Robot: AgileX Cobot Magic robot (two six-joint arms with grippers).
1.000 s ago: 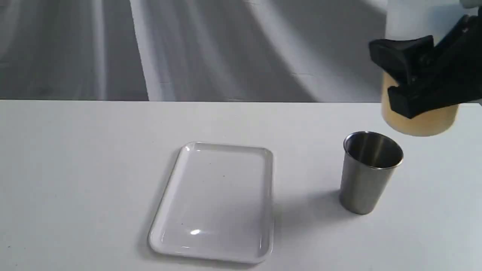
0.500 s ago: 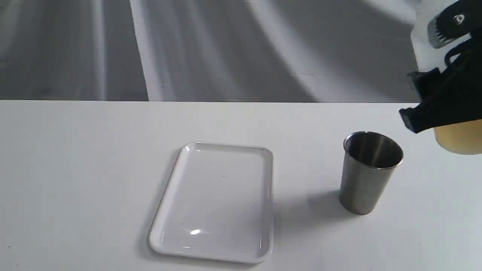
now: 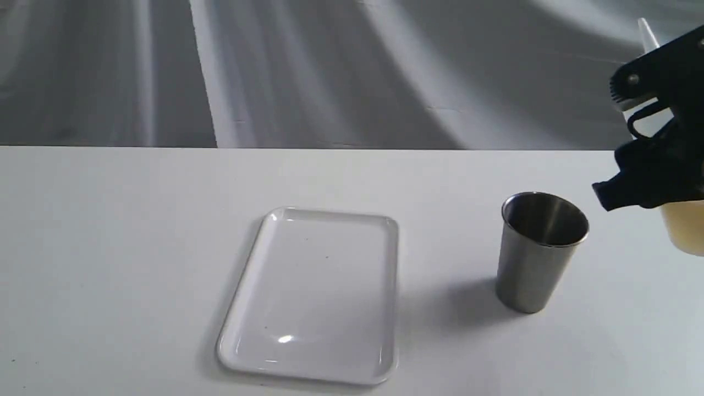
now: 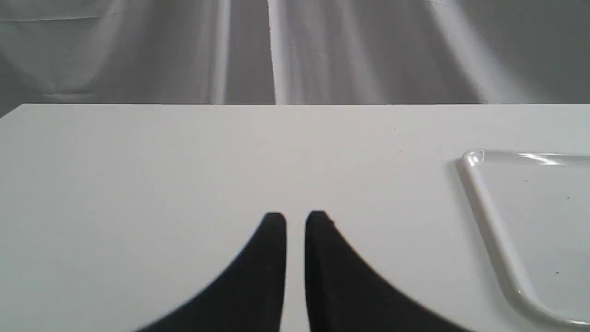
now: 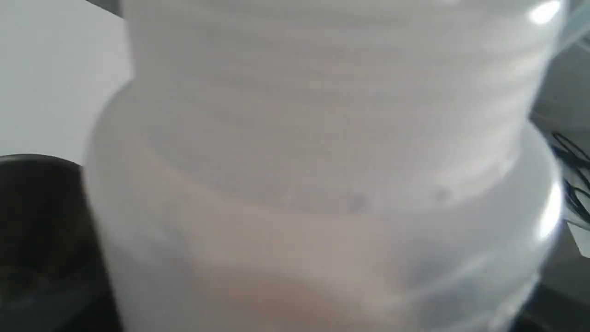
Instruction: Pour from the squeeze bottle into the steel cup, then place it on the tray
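The steel cup stands upright on the white table, right of the middle. To the right of it and slightly higher, at the frame's edge, my right gripper is shut on the squeeze bottle. The bottle's amber bottom shows below the black fingers and its cone nozzle above them. In the right wrist view the translucent bottle fills the picture. The glossy white tray lies bare at the table's centre. My left gripper hovers shut over bare table, left of the tray's rim.
A grey draped cloth hangs behind the table's far edge. A dark rounded shape sits beside the bottle in the right wrist view; I cannot tell what it is.
My right gripper has carried the bottle to the right and downward, from above and behind the cup to the frame's right edge. Cup, tray and left gripper have not moved.
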